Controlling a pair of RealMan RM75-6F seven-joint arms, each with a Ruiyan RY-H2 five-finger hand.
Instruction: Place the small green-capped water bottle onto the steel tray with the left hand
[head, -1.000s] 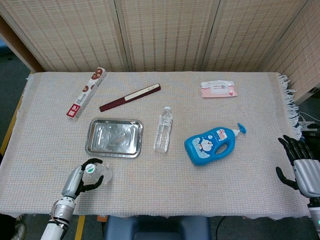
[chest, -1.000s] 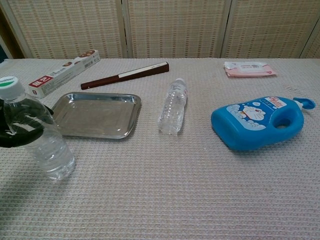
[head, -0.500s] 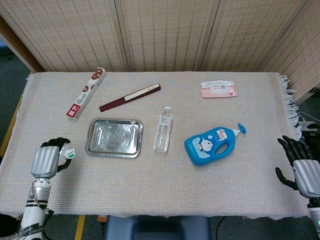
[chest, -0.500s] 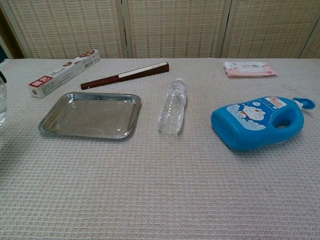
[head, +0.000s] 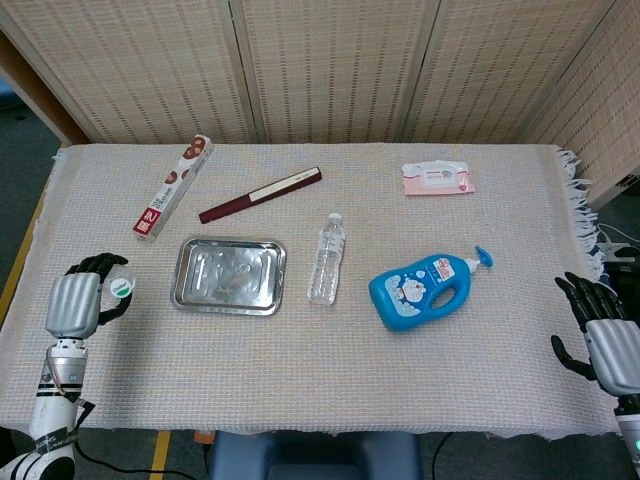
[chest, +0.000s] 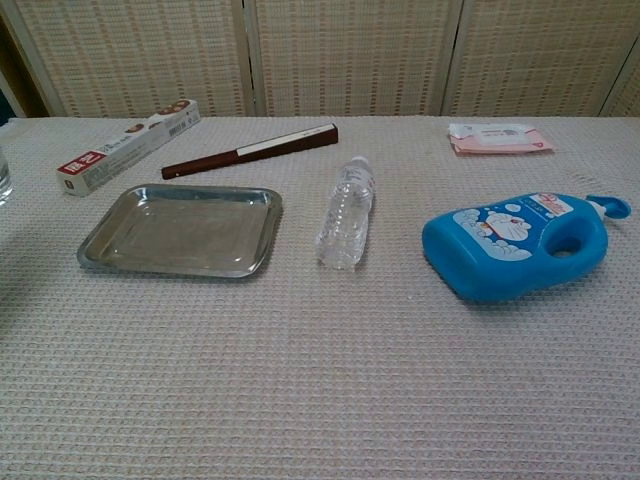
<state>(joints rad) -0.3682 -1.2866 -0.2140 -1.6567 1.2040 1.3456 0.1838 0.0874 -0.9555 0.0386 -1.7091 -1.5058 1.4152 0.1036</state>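
Left hand (head: 75, 303) fingers wrapped round small clear bottle (head: 118, 288), green-white cap up, right hand (head: 605, 340) fingers spread

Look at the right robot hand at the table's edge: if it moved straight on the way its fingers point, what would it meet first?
Probably nothing: the right robot hand points up along the table's fringed right edge, though depth is unclear.

The cloth-covered table (head: 300, 350) carries a steel tray (head: 229, 275), clear bottle (head: 326, 258), blue detergent jug (head: 423, 289), wipes pack (head: 437, 178), slim box (head: 173, 186) and folded fan (head: 260, 194).
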